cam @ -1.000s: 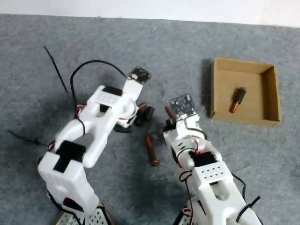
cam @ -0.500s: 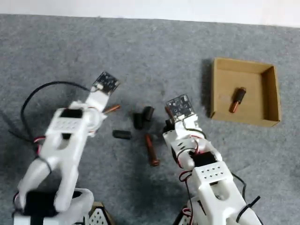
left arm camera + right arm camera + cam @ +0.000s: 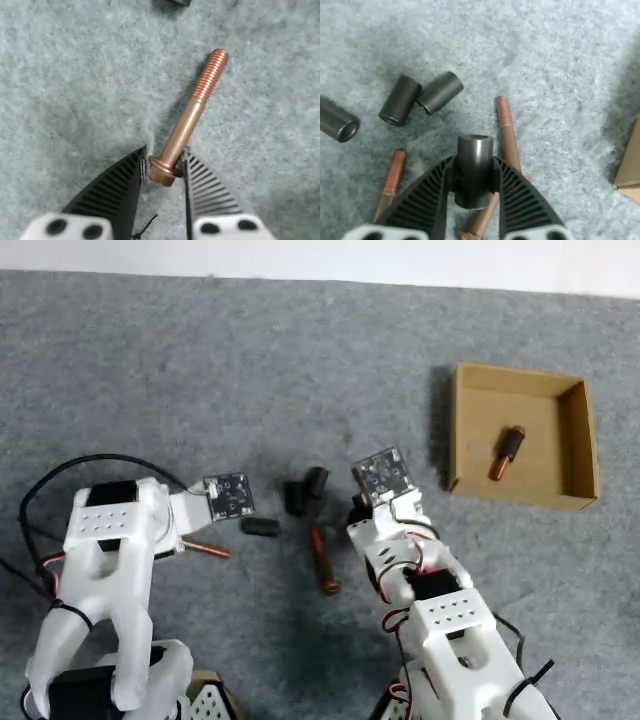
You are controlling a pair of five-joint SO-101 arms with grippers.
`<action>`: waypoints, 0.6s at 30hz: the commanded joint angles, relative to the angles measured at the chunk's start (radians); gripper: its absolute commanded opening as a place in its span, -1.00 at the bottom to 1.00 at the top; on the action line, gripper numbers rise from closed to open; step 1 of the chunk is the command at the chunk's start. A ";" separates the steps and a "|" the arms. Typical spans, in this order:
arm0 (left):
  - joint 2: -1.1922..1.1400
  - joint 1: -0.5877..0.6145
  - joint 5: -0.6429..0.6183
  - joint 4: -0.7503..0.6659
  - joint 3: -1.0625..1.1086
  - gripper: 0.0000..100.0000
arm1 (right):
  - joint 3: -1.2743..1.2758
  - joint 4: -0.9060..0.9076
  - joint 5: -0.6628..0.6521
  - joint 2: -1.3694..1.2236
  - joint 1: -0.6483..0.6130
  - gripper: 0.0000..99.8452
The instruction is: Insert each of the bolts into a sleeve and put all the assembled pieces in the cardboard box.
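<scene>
The left gripper is pinching a copper bolt by its head, and the screw end is sticking out over the grey carpet. The right gripper is squeezing a black sleeve, with its open hole pointing away. The two are sitting well apart. To do this well, I think the bolt tip should be lining up straight with the hole, then going in slowly. One finished piece is lying in the cardboard box.

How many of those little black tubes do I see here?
5 sleeves: one in the right gripper, two close together, one lying alone beside them, one on the bolt in the cardboard box. More may be hidden.
</scene>
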State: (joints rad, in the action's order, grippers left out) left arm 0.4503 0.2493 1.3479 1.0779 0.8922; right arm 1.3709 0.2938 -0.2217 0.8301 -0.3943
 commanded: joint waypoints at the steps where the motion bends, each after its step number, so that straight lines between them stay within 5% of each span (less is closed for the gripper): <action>1: 0.038 0.007 0.117 -0.018 -0.008 -0.97 | -0.007 -0.031 -0.009 0.019 0.008 -0.99; 7: 0.041 0.015 -0.126 -0.110 -0.008 -0.59 | -0.007 -0.031 -0.011 0.019 0.008 -0.99; 13: 0.045 0.007 -0.413 -0.235 -0.008 -0.55 | -0.007 -0.031 -0.011 0.018 0.008 -0.99; 18: 0.047 0.013 -1.016 -0.247 -0.019 -0.56 | -0.007 -0.031 -0.011 0.018 0.008 -0.99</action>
State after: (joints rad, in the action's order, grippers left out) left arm 0.4611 0.2478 0.8201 0.8508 0.8922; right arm 1.3709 0.2938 -0.2217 0.8301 -0.3943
